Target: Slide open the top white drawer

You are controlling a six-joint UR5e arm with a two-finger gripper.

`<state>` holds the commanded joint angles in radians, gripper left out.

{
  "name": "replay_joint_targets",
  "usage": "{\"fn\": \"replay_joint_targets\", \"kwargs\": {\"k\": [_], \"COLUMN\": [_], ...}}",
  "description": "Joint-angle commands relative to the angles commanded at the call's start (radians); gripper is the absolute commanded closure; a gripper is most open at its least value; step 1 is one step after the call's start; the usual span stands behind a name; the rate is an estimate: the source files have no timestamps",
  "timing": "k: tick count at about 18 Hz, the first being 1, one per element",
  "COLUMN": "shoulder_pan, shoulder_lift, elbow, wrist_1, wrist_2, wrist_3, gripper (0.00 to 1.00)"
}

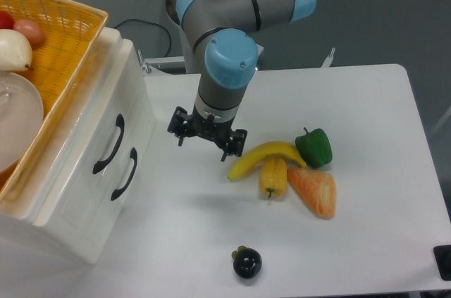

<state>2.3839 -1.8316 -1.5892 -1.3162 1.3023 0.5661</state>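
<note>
So the glossy white top drawer (106, 125) with its curved black handle (110, 144) looks fully shut, front flush with the white cabinet at the left of the white tabletop (366, 101), just above and beside the matching lower drawer front with its own black handle (125, 173). Nothing of the actual job looks done yet as far as I can tell: handle untouched, no gap showing. The black two-finger tool (206, 137) hangs over the tabletop to the right of the cabinet, apart from both handles, holding nothing; its fingers look spread, so I'd call it open. What's left is basically everything: get to the upper handle, hook or grip it, then pull out to the right. Room-wise it's decent. The stretch of tabletop between the cabinet front and the tool is bare, so the drawer has space to slide out. The food sits further right: a yellow banana (262, 156), a yellow pepper (273, 177), a green bell pepper (314, 148) and an orange wedge-shaped piece (314, 191), all bunched together near the tool's right side. A small dark round fruit (246, 263) sits alone near the front edge. A woven yellow basket (60, 37) sits on top of the cabinet, overhanging a bit, so coming in low seems safer.
</note>
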Motion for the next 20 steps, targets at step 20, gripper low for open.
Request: {"fn": "replay_joint_targets", "kwargs": {"k": [20], "shoulder_pan": [-0.101], "shoulder_lift": [-0.011], "elbow": [0.058], "wrist_1": [-0.049], "wrist_2": [-0.098], "wrist_3": [-0.048], "gripper": [0.00]}}
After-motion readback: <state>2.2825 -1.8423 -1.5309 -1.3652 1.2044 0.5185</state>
